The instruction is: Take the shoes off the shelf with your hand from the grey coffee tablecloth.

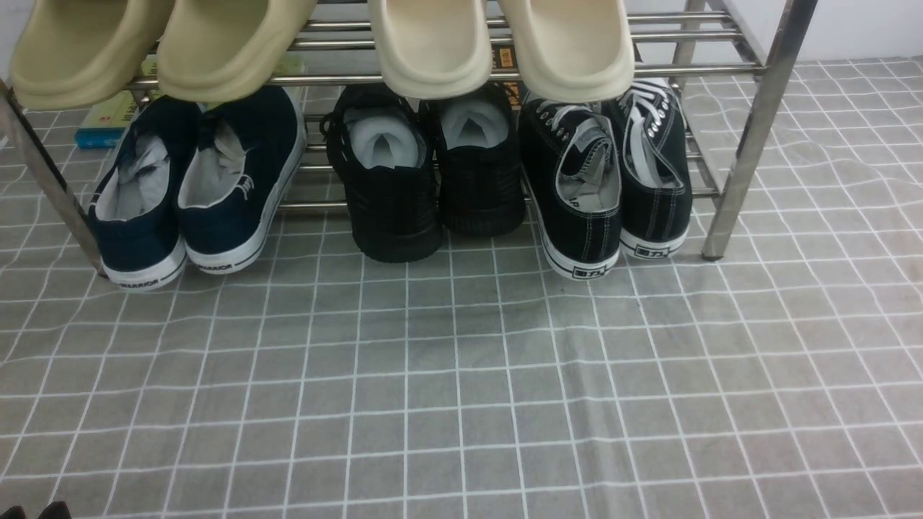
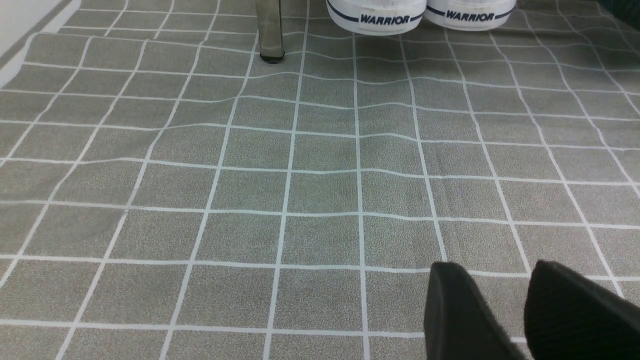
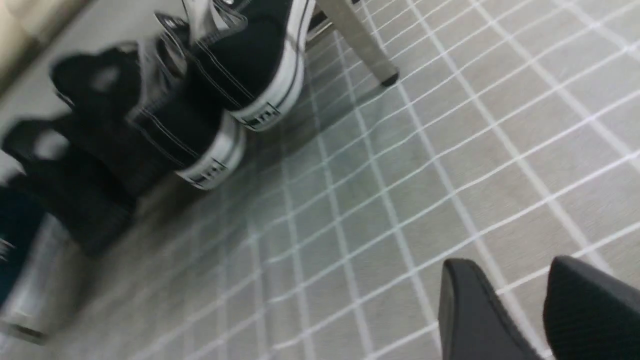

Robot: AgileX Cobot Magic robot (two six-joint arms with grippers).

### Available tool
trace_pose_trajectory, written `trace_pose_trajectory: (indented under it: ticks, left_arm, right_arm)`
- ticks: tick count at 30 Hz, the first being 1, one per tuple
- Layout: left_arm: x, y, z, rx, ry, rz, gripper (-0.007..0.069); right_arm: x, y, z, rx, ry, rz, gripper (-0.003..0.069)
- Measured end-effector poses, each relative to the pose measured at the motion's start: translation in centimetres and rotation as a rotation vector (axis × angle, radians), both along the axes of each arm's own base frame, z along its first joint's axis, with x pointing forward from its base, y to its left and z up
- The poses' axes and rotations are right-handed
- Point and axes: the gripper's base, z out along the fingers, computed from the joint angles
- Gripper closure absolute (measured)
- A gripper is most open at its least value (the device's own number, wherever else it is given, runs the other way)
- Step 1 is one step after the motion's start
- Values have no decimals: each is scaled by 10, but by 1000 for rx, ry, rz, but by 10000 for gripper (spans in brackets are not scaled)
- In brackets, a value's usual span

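— What colours are the low-top canvas sneakers with laces [image 1: 588,194] on the right?
— Black, with white laces, stitching and soles.
— And the checked cloth [image 1: 433,375]?
— Grey, with a white grid.
— The canvas slip-ons [image 1: 245,180] on the left?
— Navy, with white soles.

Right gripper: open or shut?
Open: in the right wrist view, the right gripper's fingers stand apart, tablecloth showing between them.

A plain, bluish-white wall [image 1: 865,30] stands at the back, showing at the front view's upper corners.
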Motion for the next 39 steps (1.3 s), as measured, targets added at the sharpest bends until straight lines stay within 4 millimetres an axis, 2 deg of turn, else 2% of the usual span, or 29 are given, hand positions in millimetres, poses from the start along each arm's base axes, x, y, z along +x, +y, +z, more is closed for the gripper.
trace_pose_trajectory:
  ticks: [4,7,11,12,14,15,16,17,19,20,21,22,25,26,31,32,38,39]
  left_arm:
    - [0,0,0,0,0,0,384]
    - [0,0,0,0,0,0,384]
    - [0,0,0,0,0,0,384]
    - [0,0,0,0,0,0,384]
    - [0,0,0,0,0,0,384]
    - [0,0,0,0,0,0,384]
    - [0,0,0,0,0,0,384]
    - [0,0,0,0,0,0,384]
    - [0,0,0,0,0,0,384]
    - [0,0,0,0,0,0,384]
    - [0,0,0,0,0,0,384]
    - [0,0,0,0,0,0,384]
    - [0,0,0,0,0,0,384]
    - [0,0,0,0,0,0,384]
    - [0,0,0,0,0,0,384]
    - [0,0,0,0,0,0,384]
    - [0,0,0,0,0,0,384]
    - [0,0,0,0,0,0,384]
  right_arm:
    - [0,3,2,177,9,-12,420]
    - [1,2,4,187,-13,-21,423]
    - [-1,1,29,40,-110,1,489]
    - [-2,1,51,-91,-153,24,552]
    - [-1,1,67,-193,-152,47,593]
    - [6,1,87,-327,-92,88,654]
    - [5,1,86,-340,-81,94,658]
    - [16,1,99,-415,22,134,669]
    - [30,1,100,-483,263,224,670]
    - [34,1,99,-486,300,235,670]
    - [48,1,99,-514,460,298,668]
    - [50,1,99,-516,477,306,667]
    - [84,9,94,-517,622,469,660]
    - [98,16,92,-482,625,552,655]
    - [131,48,96,-441,500,829,610]
    - [140,59,100,-447,453,890,580]
    - [191,108,124,-544,310,1001,445]
    - [192,110,125,-550,307,1005,445]
